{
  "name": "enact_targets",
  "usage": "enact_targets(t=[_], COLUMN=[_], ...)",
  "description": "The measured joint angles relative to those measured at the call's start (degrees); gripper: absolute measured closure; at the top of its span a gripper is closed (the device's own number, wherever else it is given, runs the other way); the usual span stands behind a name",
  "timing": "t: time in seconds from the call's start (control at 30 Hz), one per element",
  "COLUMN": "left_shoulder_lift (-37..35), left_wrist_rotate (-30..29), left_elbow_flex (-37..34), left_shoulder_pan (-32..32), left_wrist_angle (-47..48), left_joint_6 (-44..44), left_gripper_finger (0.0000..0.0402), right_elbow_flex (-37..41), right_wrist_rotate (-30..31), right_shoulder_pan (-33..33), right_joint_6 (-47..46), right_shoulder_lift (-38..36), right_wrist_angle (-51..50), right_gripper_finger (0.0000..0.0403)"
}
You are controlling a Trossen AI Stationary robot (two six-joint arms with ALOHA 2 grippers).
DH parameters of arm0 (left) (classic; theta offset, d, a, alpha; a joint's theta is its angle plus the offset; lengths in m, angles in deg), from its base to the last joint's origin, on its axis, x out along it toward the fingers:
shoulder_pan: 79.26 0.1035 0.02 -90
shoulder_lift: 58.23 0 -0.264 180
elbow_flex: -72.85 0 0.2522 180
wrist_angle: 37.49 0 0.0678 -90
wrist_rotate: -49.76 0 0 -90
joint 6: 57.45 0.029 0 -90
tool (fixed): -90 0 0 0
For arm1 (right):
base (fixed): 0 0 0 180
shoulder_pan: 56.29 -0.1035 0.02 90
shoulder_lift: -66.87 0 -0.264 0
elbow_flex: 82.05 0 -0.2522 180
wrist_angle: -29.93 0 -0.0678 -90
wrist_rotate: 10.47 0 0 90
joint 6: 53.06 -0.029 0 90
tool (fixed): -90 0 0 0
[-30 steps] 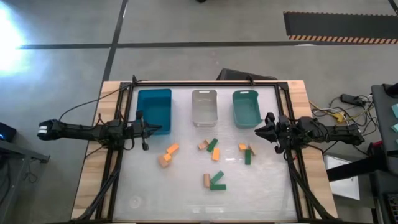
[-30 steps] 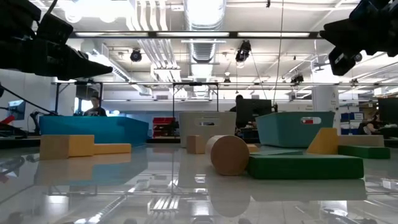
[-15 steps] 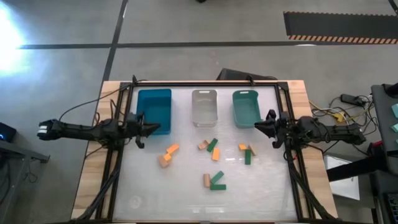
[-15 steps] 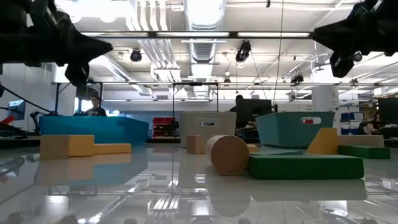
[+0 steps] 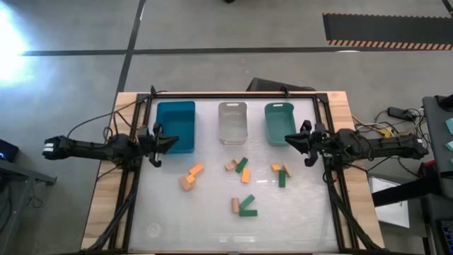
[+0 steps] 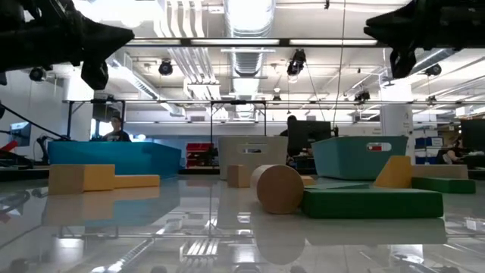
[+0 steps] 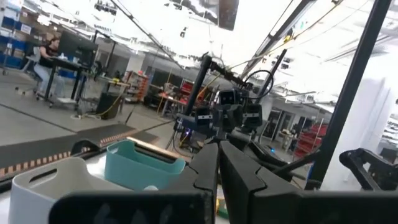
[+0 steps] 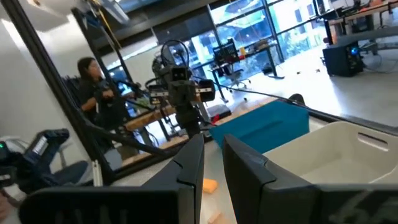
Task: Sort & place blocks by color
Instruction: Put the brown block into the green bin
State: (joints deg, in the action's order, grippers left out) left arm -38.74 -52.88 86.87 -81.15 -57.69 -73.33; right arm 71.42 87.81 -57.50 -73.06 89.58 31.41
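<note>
Orange, dark green and pale tan blocks lie scattered on the table's middle: an orange bar [image 5: 196, 170] and tan cube [image 5: 187, 183] on the left, a green bar [image 5: 241, 164] and orange block [image 5: 245, 176] in the middle, a green block [image 5: 282, 178] on the right, and a green L-shape [image 5: 247, 206] nearer. My left gripper [image 5: 164, 142] hovers shut over the blue bin's near end. My right gripper [image 5: 289, 140] hovers at the teal bin's near edge, its fingers a narrow slit apart [image 8: 213, 140]. Both are well above the table [image 6: 129, 34] [image 6: 369, 26].
The blue bin [image 5: 175, 126], clear bin [image 5: 232, 122] and teal bin [image 5: 280, 122] stand in a row along the table's far side. A black frame [image 5: 233, 95] runs around the table. People sit in the room behind [image 8: 87, 78]. Bare tabletop lies toward the near edge.
Both arms have risen and tipped their grippers up from slanting down to about level. The left gripper has swung toward the far edge, up over the blue bin. The right gripper has moved toward the table's left, up to the teal bin. The blocks have not moved.
</note>
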Motion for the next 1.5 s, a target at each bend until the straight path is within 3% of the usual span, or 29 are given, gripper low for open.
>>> enact_targets(t=[0.1,0.3,0.4,0.6,0.9,1.03,1.2,1.33,1.5], left_shoulder_lift=[0.23,0.19,0.55,1.5,1.55,1.79,1.72,1.65,1.37], left_wrist_rotate=[-0.42,-1.38,-1.38,-1.36,-1.3,-1.43,-4.13,-4.2,-4.17], left_elbow_flex=[0.0,0.0,0.0,0.0,0.0,0.0,-0.02,-0.02,-0.02], left_shoulder_pan=[0.0,-0.02,-0.02,-0.02,0.0,0.0,0.0,0.0,0.0], left_wrist_angle=[-2.89,-7.15,-7.08,-7.57,-8.75,-10.89,-22.1,-29.18,-29.55], left_joint_6=[2.38,17.96,21.68,21.7,10.4,10.78,16.48,20.81,20.83], left_gripper_finger=[0.0402,0.0402,0.0402,0.0402,0.0402,0.0402,0.0402,0.0402,0.0402], right_elbow_flex=[-2.63,-8.07,-10.98,-15.29,-20.77,-24.04,-28.8,-34.02,-41.71], right_wrist_rotate=[1.66,3.32,3.84,3.82,3.87,3.87,3.8,3.81,3.8], right_shoulder_pan=[0.0,0.0,0.01,0.02,0.0,0.0,0.0,-0.02,-0.02], right_joint_6=[0.56,0.72,0.74,1.32,1.0,0.91,0.35,-0.57,-3.69], right_shoulder_lift=[2.9,9.06,12.3,19.49,33.22,38.9,45.5,49.94,55.14], right_wrist_angle=[-0.15,-0.52,-2.32,-3.39,-3.59,-2.81,-5.82,-11.75,-21.43], right_gripper_finger=[0.0353,0.0353,0.0353,0.0353,0.0353,0.0353,0.0353,0.0353,0.0353])
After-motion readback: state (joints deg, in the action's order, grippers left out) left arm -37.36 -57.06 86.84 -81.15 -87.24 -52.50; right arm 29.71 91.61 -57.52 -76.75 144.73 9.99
